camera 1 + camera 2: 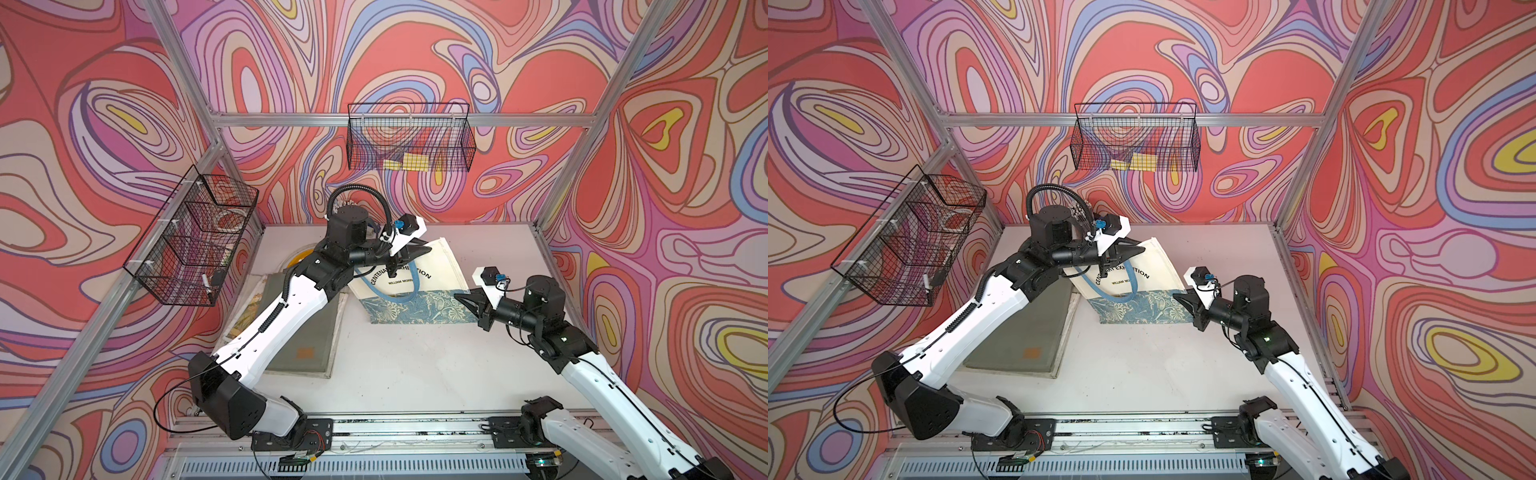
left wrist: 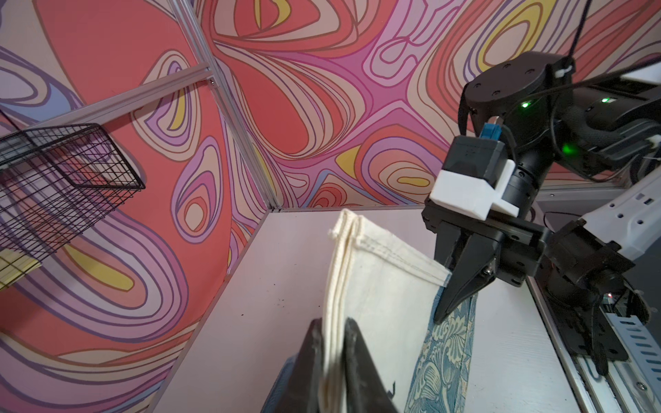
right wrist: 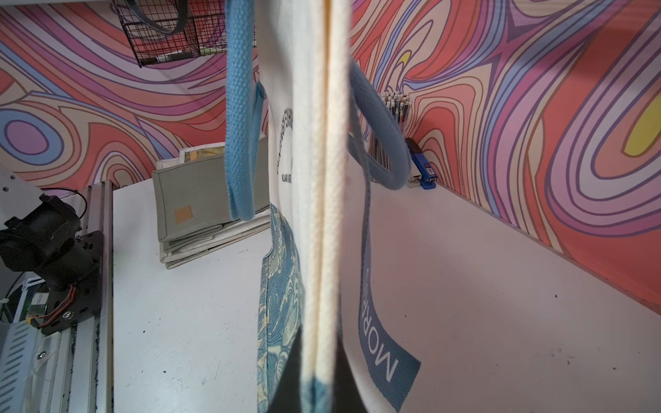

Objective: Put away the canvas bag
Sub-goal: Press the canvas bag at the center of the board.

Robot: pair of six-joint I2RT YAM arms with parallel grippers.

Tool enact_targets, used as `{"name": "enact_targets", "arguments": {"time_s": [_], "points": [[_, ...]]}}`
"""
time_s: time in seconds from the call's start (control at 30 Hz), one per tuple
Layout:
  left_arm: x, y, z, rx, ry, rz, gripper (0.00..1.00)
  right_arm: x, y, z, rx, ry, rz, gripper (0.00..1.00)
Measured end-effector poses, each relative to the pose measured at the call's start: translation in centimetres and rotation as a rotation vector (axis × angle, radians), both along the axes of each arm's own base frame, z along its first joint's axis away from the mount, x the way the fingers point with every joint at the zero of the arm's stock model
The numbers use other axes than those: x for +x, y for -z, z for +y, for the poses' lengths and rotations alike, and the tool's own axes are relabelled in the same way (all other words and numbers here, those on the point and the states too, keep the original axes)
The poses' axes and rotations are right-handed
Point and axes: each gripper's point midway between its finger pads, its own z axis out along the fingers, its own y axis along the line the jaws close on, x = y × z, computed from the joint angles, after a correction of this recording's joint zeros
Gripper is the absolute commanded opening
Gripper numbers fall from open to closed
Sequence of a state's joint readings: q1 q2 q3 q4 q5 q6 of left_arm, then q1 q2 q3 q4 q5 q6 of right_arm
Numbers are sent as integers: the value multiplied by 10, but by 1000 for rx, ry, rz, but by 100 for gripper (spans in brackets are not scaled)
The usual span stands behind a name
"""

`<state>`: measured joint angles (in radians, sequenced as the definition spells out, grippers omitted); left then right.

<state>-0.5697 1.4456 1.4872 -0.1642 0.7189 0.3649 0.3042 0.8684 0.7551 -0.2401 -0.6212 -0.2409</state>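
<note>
Canvas bag (image 1: 444,266) is held up over the table's (image 1: 415,374) back middle. The hem runs between the grippers. Right gripper (image 1: 461,297) is clenched on the bag's corner. Left gripper (image 1: 424,250) straddles the hem; whether it pinches, cannot tell.

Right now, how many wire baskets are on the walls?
2. The left-wall basket hangs on the robot's left side wall; the back-wall basket hangs on the far wall. Others may be hidden.
</note>
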Motion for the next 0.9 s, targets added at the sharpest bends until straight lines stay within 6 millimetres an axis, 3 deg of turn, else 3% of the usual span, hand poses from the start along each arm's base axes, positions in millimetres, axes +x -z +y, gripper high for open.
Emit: {"name": "enact_targets", "arguments": {"time_s": [0.13,0.33,0.6,0.9], "points": [[2,-12,9,-6,-40,-44,58,8,3,-3,-82,14,74,0],[-20,-32,18,44,-62,-176,64,22,-14,-7,-194,26,104,0],[-44,-44,-3,195,-15,-365,71,25,-28,-16,-327,17,89,0],[-13,-24,-30,366,8,-428,77,21,-46,-22,-419,-15,53,0]]}}
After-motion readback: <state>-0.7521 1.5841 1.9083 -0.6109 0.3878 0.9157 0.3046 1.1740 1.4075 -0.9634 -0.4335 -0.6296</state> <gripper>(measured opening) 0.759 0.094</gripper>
